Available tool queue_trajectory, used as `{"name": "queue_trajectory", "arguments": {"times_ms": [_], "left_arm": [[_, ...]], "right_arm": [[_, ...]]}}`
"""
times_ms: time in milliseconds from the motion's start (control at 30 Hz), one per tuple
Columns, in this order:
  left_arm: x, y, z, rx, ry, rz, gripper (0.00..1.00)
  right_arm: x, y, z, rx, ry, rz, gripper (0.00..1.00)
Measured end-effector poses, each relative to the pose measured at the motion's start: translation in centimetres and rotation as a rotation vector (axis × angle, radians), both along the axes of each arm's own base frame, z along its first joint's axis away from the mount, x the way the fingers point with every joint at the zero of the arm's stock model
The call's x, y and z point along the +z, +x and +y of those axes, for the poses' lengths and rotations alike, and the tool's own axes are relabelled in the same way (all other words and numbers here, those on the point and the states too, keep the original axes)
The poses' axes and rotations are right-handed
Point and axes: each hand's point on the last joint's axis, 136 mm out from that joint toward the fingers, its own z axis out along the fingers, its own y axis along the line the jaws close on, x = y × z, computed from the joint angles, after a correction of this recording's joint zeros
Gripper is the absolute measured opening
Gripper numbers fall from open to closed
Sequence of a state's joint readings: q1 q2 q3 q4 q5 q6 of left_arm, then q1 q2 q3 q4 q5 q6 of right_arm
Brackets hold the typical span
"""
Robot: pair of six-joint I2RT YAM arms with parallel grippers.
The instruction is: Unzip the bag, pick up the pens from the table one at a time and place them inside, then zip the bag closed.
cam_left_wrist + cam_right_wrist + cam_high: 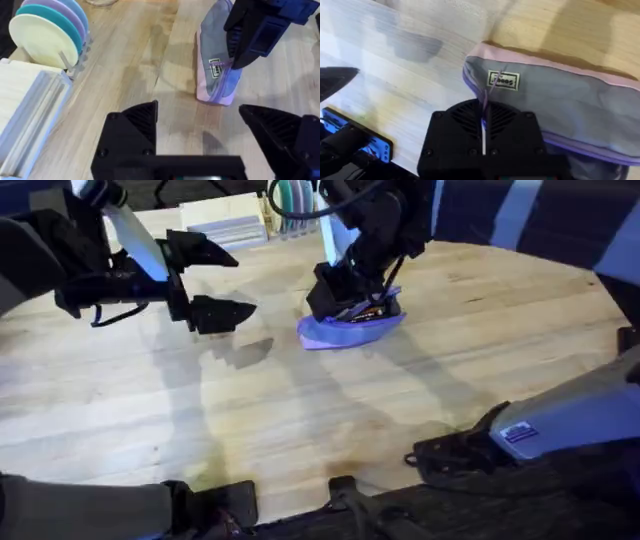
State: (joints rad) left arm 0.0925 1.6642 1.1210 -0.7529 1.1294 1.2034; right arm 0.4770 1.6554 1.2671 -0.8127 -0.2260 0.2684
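Note:
The lavender bag (pixel 352 330) lies on the table (pixel 300 420) at the back centre. My right gripper (pixel 345 305) reaches down onto its top. In the right wrist view the fingers (pixel 485 107) are pressed together on the thin zipper pull (pixel 489 90), next to the bag's small label (pixel 502 80). A dark and orange streak (pixel 370 309) shows in the bag's mouth; the pens are otherwise hidden. My left gripper (pixel 225 280) hovers open to the left of the bag with nothing between its fingers. The left wrist view shows the bag (pixel 217 80) ahead of that open gripper (pixel 200 112).
A rack of pastel plates (pixel 45 30) and a pale wooden box (pixel 225 220) stand at the table's back edge, behind the left gripper. Bare wood stretches across the middle and front. The round table edge (pixel 560 260) curves at the right.

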Motion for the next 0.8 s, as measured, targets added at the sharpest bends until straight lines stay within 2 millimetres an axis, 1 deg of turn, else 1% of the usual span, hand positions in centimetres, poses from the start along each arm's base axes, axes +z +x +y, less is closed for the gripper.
{"name": "queue_trajectory", "arguments": {"times_ms": [167,267,533,667,800], "left_arm": [[0.0,0.0,0.0,0.0,0.0,0.002,0.995],[0.0,0.0,0.0,0.0,0.0,0.002,0.995],[-0.1,-0.4,-0.3,-0.008,-0.003,0.022,0.993],[-0.2,-0.9,-1.5,-0.046,-0.003,0.028,0.994],[-1.3,-1.4,-3.4,-0.102,-0.005,0.051,0.993]], "right_arm": [[0.1,0.0,0.0,0.0,0.001,-0.002,0.031],[0.6,-0.1,0.0,0.0,0.006,-0.012,0.031],[2.9,-0.2,-0.5,-0.003,0.016,-0.077,0.031],[3.6,-0.2,-0.8,-0.005,0.017,-0.103,0.031],[3.7,-0.2,-0.8,-0.005,0.017,-0.103,0.031]]}}
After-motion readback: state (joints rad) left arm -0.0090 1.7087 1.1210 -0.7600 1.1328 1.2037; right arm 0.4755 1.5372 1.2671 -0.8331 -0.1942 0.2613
